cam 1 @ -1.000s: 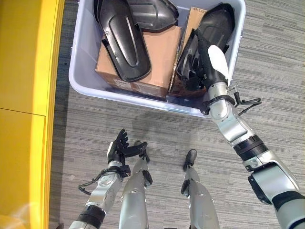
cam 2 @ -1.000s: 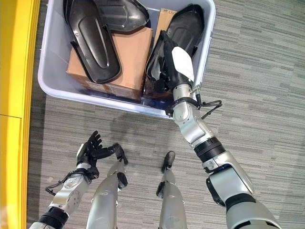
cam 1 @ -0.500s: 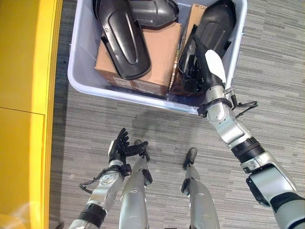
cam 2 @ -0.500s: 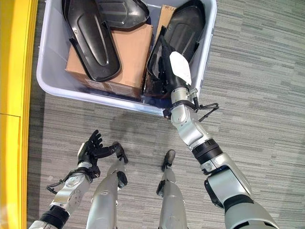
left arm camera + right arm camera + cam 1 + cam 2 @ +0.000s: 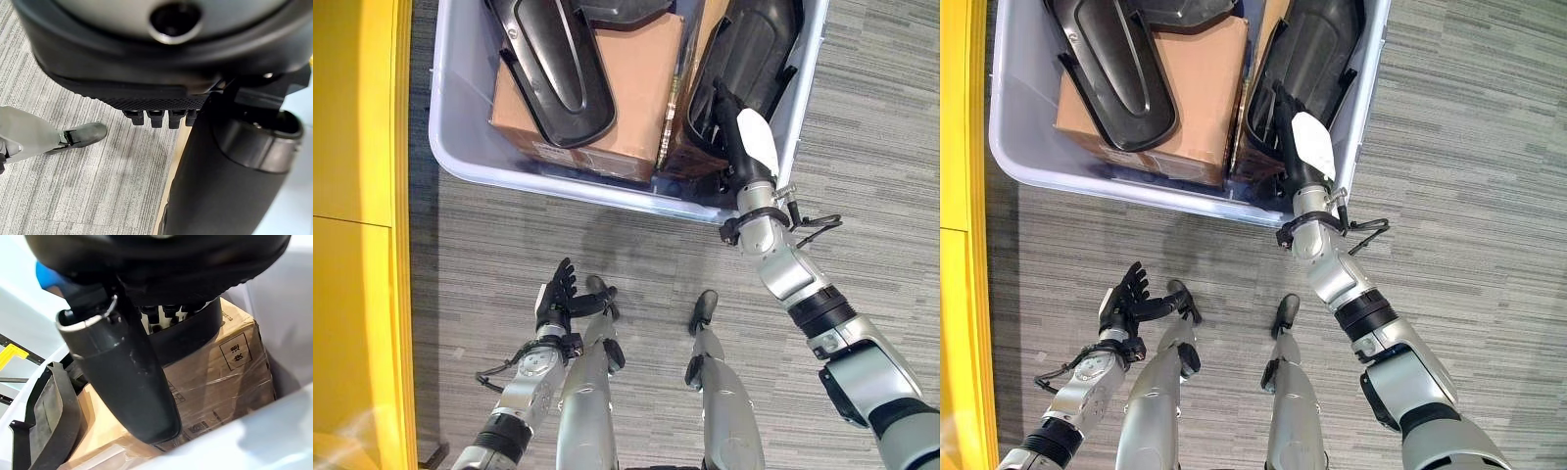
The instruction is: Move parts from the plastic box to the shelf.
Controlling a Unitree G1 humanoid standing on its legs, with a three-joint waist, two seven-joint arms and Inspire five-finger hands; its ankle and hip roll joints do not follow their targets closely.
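The pale plastic box (image 5: 538, 176) sits on the carpet ahead and holds cardboard cartons (image 5: 626, 88) and black moulded parts. One long black part (image 5: 553, 69) lies across the left carton. Another black part (image 5: 759, 49) leans against the box's right wall. My right hand (image 5: 736, 137) reaches over the near rim and lies against that right part (image 5: 195, 338), its fingers (image 5: 1281, 103) straight and its black thumb (image 5: 122, 377) stretched out beside a wrapped carton (image 5: 220, 372). My left hand (image 5: 553, 299) hangs low over the carpet, open and holding nothing.
The yellow shelf unit (image 5: 357, 196) runs down the left side of the scene. Grey striped carpet (image 5: 862, 117) lies to the right of the box and between the box and me. A further black part (image 5: 49, 406) lies deeper in the box.
The whole picture has shifted, so the camera moved. My right hand stays on the right black part in the box. The left hand has barely moved.
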